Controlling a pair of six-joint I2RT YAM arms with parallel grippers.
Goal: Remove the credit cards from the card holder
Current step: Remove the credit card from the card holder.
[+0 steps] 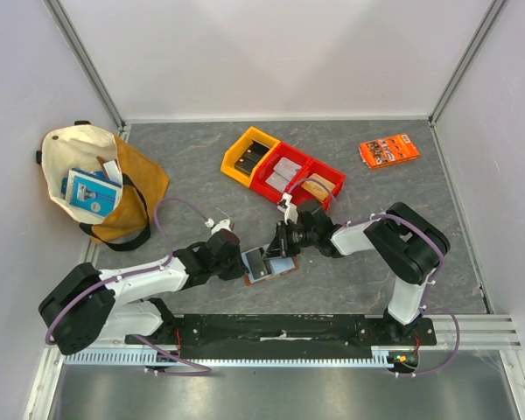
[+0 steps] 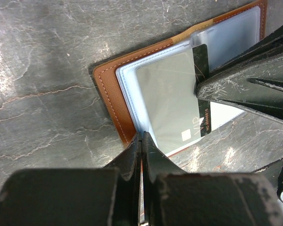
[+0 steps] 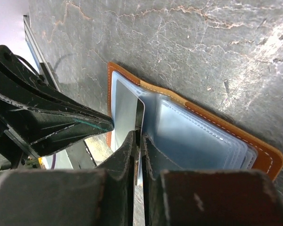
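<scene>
A grey slate table (image 1: 201, 166) is seen with a cream-and-mustard bag (image 1: 79, 144) lying at its far left, blue items inside. A yellow bin (image 1: 231, 158) and a red bin (image 1: 336, 178) are set side by side at the far middle. An orange packet (image 1: 389, 150) is placed near the far right corner. The holder (image 2: 111, 87) is laid open on the table just ahead of the arm bases, between the two grippers, brown cover down and clear sleeves up. A silvery card (image 2: 167, 99) with a black edge is seen on one half. The left gripper (image 2: 141, 141) is closed at the holder's left edge, seemingly pinching it, though the contact is hidden by the fingers. The right gripper (image 3: 138, 139) is narrowed onto the card's black edge, which is held between its tips.
</scene>
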